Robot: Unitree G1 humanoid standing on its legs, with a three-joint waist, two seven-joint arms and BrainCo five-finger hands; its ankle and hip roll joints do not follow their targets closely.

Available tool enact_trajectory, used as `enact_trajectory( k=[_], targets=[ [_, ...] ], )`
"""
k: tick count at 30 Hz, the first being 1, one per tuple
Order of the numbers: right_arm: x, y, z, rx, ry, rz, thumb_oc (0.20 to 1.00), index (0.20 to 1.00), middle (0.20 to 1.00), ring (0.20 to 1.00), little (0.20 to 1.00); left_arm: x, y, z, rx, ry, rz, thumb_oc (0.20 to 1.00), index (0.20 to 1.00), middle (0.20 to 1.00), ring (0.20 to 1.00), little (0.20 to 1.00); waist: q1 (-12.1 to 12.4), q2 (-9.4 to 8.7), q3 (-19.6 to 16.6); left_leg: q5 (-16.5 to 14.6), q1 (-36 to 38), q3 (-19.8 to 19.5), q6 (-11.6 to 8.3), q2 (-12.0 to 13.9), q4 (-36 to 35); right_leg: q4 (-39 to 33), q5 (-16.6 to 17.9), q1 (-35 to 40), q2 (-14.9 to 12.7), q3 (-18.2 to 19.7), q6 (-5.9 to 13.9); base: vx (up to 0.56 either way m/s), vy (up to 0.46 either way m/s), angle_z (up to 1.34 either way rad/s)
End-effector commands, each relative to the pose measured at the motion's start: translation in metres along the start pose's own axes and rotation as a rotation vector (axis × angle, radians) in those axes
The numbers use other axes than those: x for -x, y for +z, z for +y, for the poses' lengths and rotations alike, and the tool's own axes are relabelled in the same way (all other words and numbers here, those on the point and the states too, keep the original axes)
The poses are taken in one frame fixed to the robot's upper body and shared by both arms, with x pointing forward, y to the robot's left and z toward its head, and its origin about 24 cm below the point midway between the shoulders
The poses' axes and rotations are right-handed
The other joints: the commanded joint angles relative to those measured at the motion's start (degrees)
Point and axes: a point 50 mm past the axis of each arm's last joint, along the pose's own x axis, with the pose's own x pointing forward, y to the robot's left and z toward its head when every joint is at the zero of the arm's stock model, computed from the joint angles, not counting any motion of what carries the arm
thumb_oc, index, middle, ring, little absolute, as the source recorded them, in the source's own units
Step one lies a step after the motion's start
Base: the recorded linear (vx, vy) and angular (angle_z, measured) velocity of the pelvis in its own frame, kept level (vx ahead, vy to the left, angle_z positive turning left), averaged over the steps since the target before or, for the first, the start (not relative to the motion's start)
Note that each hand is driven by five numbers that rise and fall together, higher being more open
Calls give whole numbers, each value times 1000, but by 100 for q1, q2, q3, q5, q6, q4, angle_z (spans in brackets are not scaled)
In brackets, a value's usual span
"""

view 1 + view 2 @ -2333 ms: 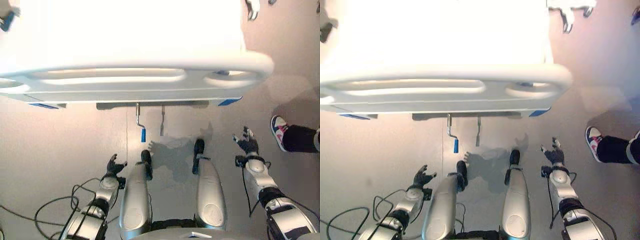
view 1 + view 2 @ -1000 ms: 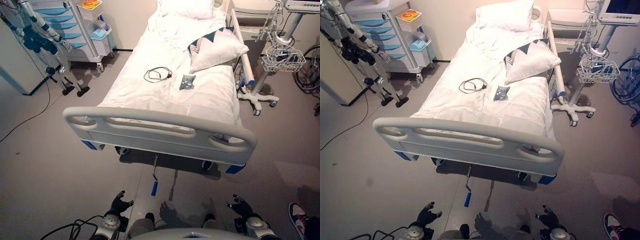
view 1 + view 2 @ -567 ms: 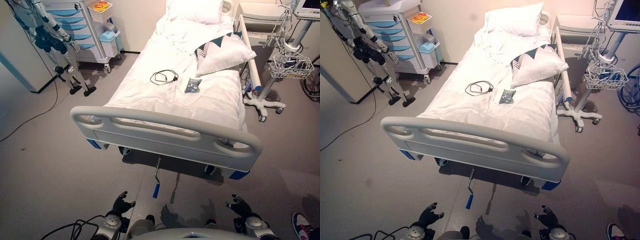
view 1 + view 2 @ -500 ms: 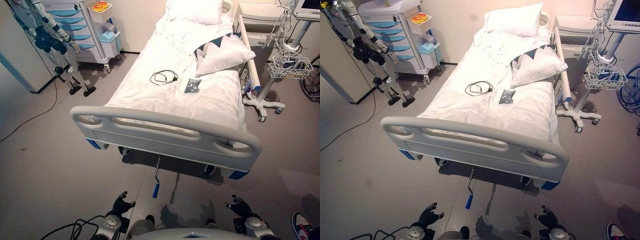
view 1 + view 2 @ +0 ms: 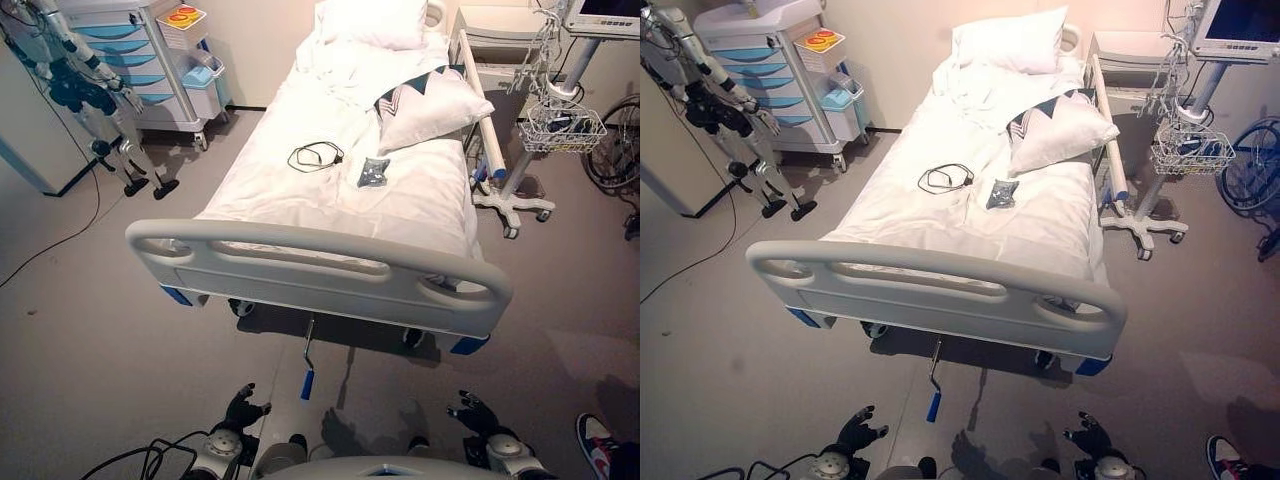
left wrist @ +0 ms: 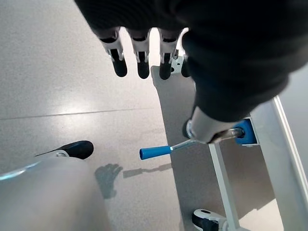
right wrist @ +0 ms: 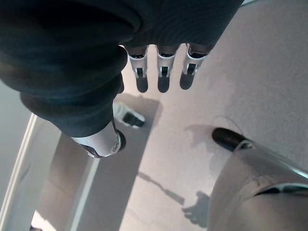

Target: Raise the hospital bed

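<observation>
The hospital bed [image 5: 330, 190] with white sheets stands ahead, its grey footboard [image 5: 318, 272] nearest me. Below the footboard a metal crank with a blue handle [image 5: 307, 384] hangs out over the floor, and the same blue handle [image 6: 155, 152] lies past my left fingers [image 6: 139, 65]. My left hand [image 5: 243, 408] is low at the lower left, short of the crank, open and holding nothing. My right hand [image 5: 472, 413] is at the lower right, fingers [image 7: 162, 74] straight over bare floor, also open.
A cart with blue drawers [image 5: 150, 50] and a small robot with legs and feet are left of the bed. A wheeled pole with a wire basket [image 5: 560, 128] is to its right. A person's shoe [image 5: 596, 440] is at the lower right. A black cable [image 5: 315, 155] lies on the sheet.
The camera has lifted from looking straight down at the footboard to taking in the whole bed, then shifted slightly. Both hands stay low and open; the crank has not moved.
</observation>
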Motion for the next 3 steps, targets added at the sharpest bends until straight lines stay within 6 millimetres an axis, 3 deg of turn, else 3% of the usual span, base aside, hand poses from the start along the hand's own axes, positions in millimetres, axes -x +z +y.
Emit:
enact_trajectory(
  k=[1, 3],
  targets=[
    [-6, 27, 6, 7, 21, -88, 1000, 1000, 1000, 1000, 1000, -6, 19, 15, 48, 45, -77, 1000, 1000, 1000, 1000, 1000, -108, -192, 202, 159, -93, 31, 189, 19, 42, -98, 157, 362, -119, 254, 84, -8, -11, -4],
    [-5, 25, 6, 6, 18, -83, 1000, 1000, 1000, 1000, 1000, -6, 18, 15, 50, 46, -74, 1000, 1000, 1000, 1000, 1000, -118, -200, 197, 155, -88, 37, 187, 29, 41, -121, 171, 370, -115, 261, 85, 0, 0, 0]
  ],
)
